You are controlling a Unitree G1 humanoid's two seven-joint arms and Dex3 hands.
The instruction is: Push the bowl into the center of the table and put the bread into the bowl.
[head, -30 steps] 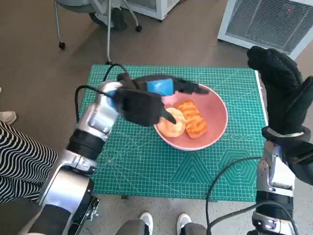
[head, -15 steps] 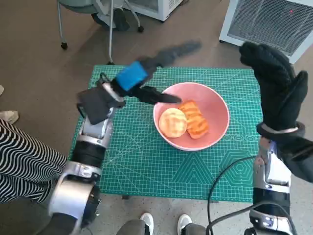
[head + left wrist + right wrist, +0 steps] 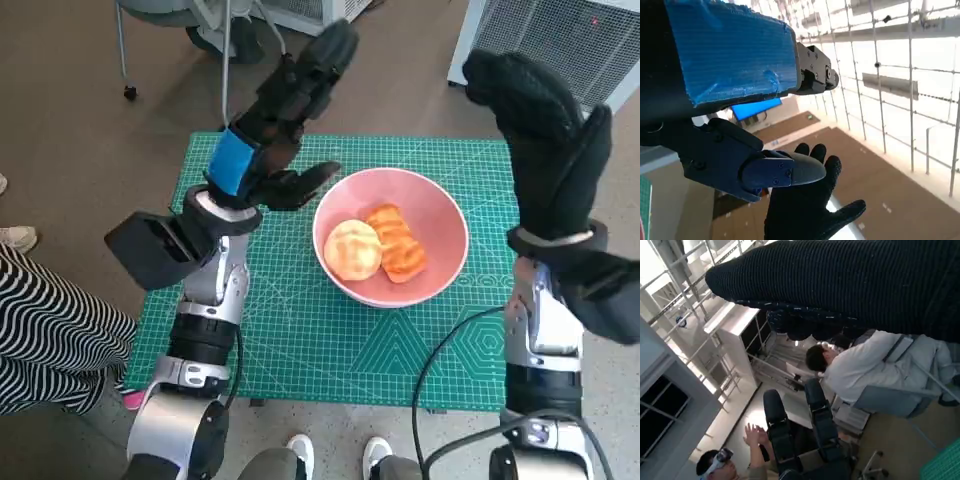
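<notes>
In the head view a pink bowl sits near the middle of the green cutting mat. Inside it lie a round pale bun and an orange-brown bread piece. My left hand is raised high above the mat's left part, fingers spread, holding nothing. My right hand is raised at the right, fingers apart and empty; the left wrist view shows that right hand from across. The right wrist view shows the glove as a dark band.
A white grilled unit stands on the floor beyond the table's right corner, chair legs beyond the left. A striped leg is at the left edge, shoes below the table's near edge. People show in the right wrist view.
My left hand has lifted off the bowl's left rim and swung up and away. The right hand rose a little. Bowl and both breads stay put.
</notes>
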